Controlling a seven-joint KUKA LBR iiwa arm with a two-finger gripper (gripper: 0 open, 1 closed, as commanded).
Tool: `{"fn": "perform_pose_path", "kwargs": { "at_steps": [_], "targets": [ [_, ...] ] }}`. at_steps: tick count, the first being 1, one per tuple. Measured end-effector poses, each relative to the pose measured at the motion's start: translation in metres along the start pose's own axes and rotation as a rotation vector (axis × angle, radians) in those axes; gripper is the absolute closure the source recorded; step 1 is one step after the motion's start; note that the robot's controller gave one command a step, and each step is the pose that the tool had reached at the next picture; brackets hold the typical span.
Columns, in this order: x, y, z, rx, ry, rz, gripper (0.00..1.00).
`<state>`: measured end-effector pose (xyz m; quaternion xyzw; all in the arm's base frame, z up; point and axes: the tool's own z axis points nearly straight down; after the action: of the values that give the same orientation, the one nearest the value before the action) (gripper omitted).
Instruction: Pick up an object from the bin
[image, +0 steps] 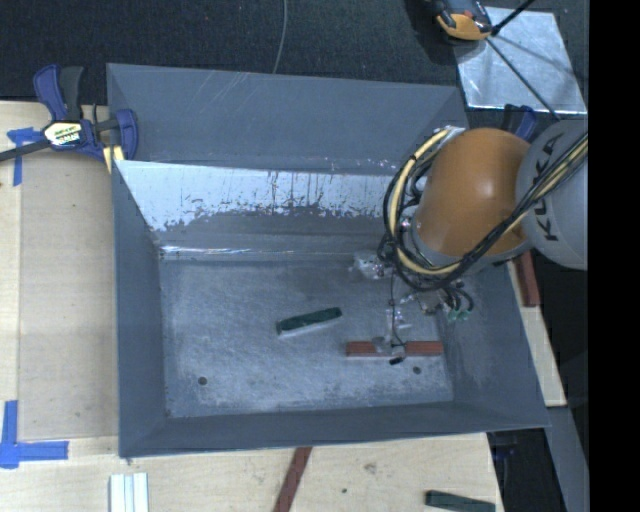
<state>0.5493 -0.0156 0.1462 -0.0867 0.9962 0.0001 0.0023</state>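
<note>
With the gripper (397, 345) down at the middle of the flat reddish-brown bar (425, 348) lying right-front on the grey metal bin (140, 300) floor, beside a dark green stick (310, 320): reach seemingly done, grip impossible to tell, lift left.

A dark green stick (310, 321) lies aslant at mid-floor.

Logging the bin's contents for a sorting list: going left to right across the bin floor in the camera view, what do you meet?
Small dark spot → dark green flat strip → reddish-brown flat strip, with the end effector over its middle.
</note>
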Motion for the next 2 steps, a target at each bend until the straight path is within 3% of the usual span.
{"fn": "perform_pose_path", "kwargs": {
  "at_steps": [1, 2],
  "targets": [
    [0.0, 0.0, 0.0, 0.001, 0.0, 0.0, 0.0],
    [-0.02, 0.004, 0.039, 0.003, -0.008, 0.015, 0.0]
  ]
}}
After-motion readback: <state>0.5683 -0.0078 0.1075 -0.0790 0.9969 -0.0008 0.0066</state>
